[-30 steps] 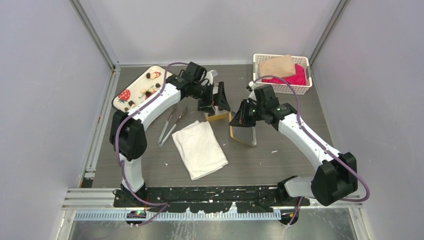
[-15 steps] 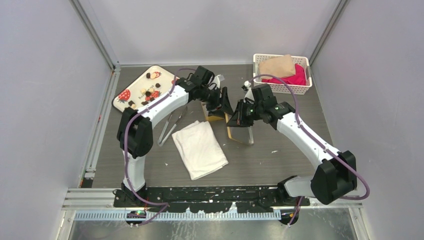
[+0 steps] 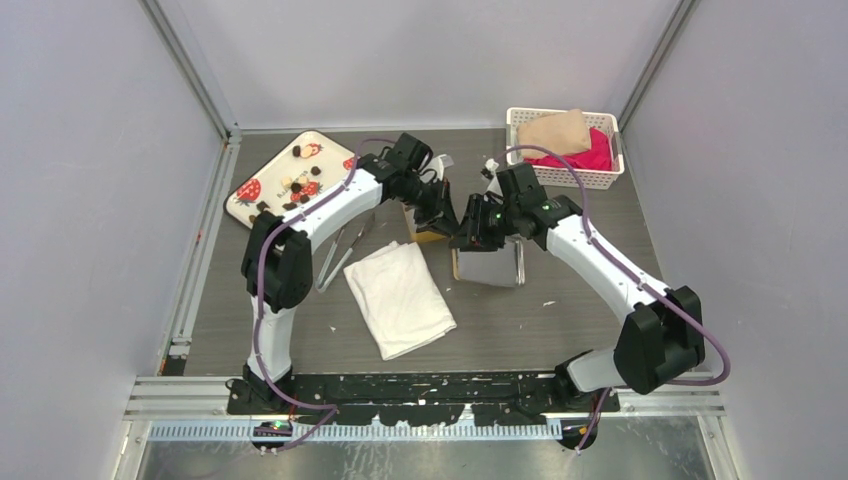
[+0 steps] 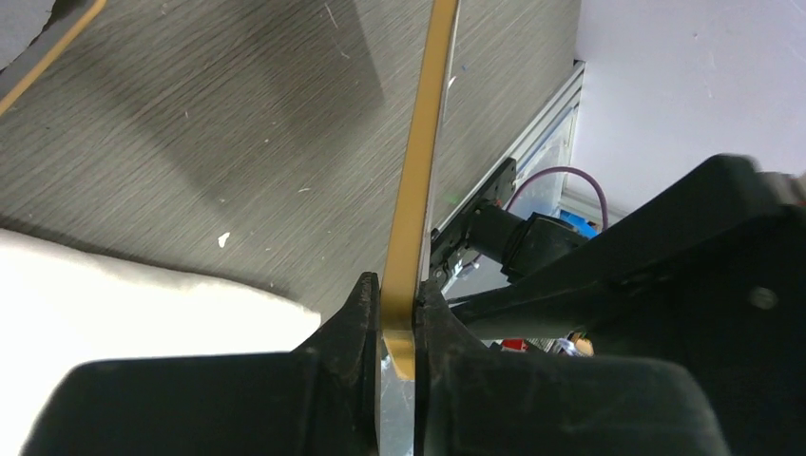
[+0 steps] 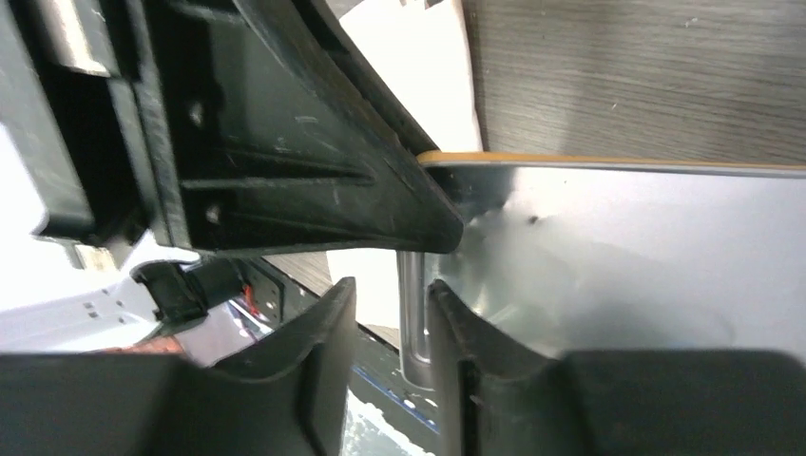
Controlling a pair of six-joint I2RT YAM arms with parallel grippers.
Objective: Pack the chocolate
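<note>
Clamping shut on the edge of the flat gold metal lid (image 4: 419,171), the left pincer (image 4: 399,296) took over as the right pincer (image 5: 391,296) eased open, so the small dark-brown chocolate lumps (image 3: 263,207) still sat unpacked on the white strawberry-print tray (image 3: 272,168).

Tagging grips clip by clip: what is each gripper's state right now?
Left gripper: closed on the lid rim.
Right gripper: open, the lid's rim between its fingers with a gap on one side.

small dark chocolate lumps (image 3: 297,151), scattered on strawberry tray (image 3: 268,172)
</note>
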